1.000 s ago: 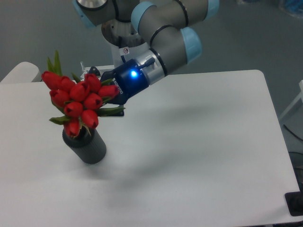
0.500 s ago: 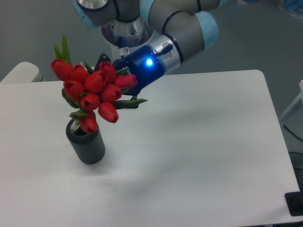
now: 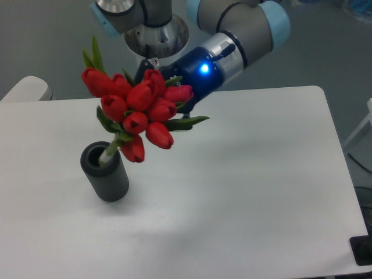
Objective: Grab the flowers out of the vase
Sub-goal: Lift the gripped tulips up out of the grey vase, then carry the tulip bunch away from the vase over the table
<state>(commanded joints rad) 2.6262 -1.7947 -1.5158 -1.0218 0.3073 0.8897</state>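
The flowers (image 3: 136, 110), a bunch of red tulip buds with green leaves, hang tilted above the table. Their pale stems (image 3: 108, 154) slant down to the left and the ends still sit in the mouth of the vase. The vase (image 3: 106, 172) is a short dark grey ribbed cylinder standing upright at the table's left. My gripper (image 3: 170, 92) is shut on the flowers from behind and to the right; its fingers are mostly hidden by buds and leaves. A blue light glows on the wrist.
The white table (image 3: 244, 174) stretches to the right and front. A pale rounded object (image 3: 26, 88) shows at the far left edge. The arm's base (image 3: 154, 29) stands behind the table.
My gripper has risen and moved right with the flowers. The bunch has come up out of the vase, so only the stem ends are in its mouth. The vase has not moved.
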